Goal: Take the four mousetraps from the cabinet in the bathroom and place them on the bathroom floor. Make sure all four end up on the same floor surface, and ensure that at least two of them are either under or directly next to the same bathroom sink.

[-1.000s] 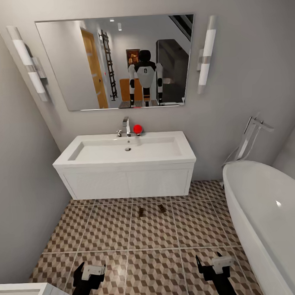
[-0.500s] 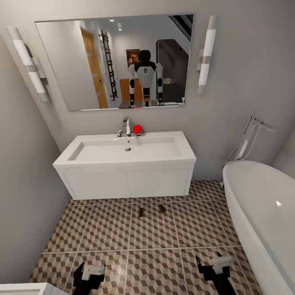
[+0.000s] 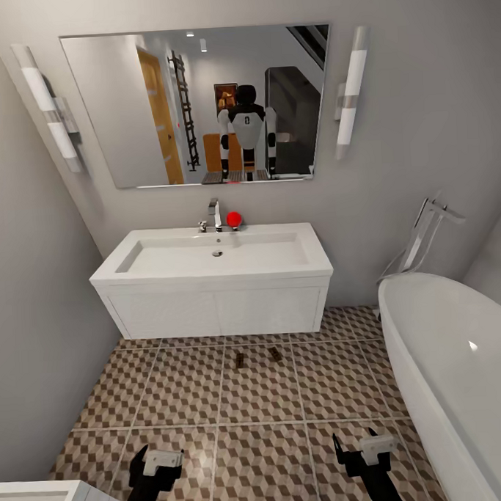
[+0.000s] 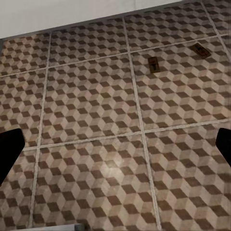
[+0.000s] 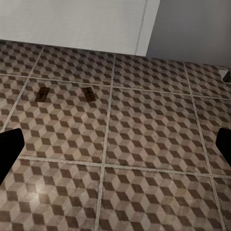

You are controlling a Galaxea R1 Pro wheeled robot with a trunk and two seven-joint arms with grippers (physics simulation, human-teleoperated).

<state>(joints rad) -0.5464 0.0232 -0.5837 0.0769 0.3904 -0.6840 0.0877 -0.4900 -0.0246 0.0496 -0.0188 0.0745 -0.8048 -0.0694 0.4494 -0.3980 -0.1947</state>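
Two mousetraps [image 3: 240,360] [image 3: 275,354] lay on the bathroom floor [image 3: 184,390] near the sink [image 3: 211,271], well apart from both grippers; left gripper [image 3: 153,468] and right gripper [image 3: 364,450] had fingers spread, holding nothing.

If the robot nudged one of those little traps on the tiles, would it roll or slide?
Probably slide: each mousetrap lies flat on the bathroom floor, with nothing round. It looks small and thin, so likely light, stiff, and awkward to pinch from the tiles.

Even, soft light fills the room, bright on the white sink [image 3: 211,263] and bathtub [image 3: 462,364], which carries a small glare spot. Shadow gathers under the sink cabinet. The render is slightly soft, with wide-angle bending of the walls toward the edges. A faint sheen lies on the bathroom floor [image 4: 110,168].
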